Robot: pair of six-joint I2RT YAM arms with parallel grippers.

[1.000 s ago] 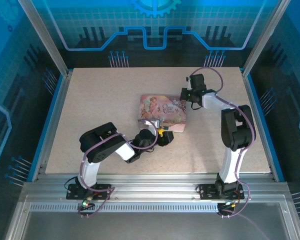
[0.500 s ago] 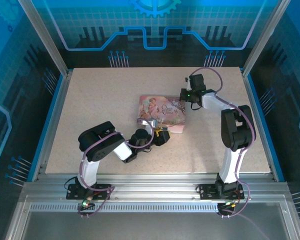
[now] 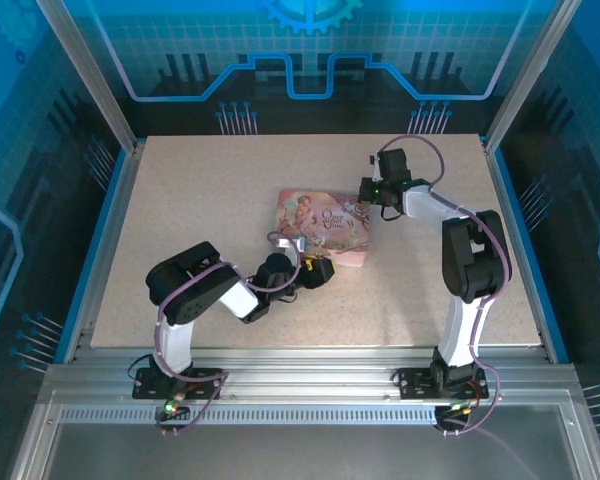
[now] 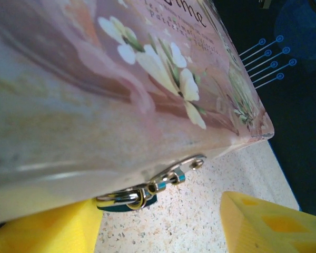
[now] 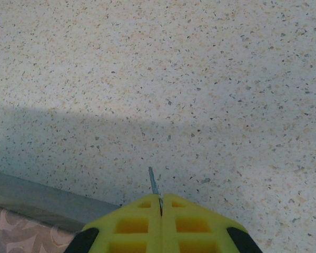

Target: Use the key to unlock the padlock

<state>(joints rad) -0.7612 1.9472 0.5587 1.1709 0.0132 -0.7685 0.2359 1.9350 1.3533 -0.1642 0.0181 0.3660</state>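
Here padlock [image 4: 122, 204] at tin [image 4: 95, 105] edge; left gripper [image 4: 160, 213] agape.

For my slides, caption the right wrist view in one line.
Close-up: the right gripper's shut jaws pinch the key over the speckled table, pink tin at lower left.

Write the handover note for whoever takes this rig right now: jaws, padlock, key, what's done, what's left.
Left gripper: jaws open, one on each side of the padlock, no grip on it.
Right gripper: shut on the key, blade sticking out, over the table by the far right corner of the pink tin box.
Padlock: hangs on the clasp at the box's near edge.
Done: key in hand.
Left: steady the padlock, bring the key over, insert, turn, free the shackle.
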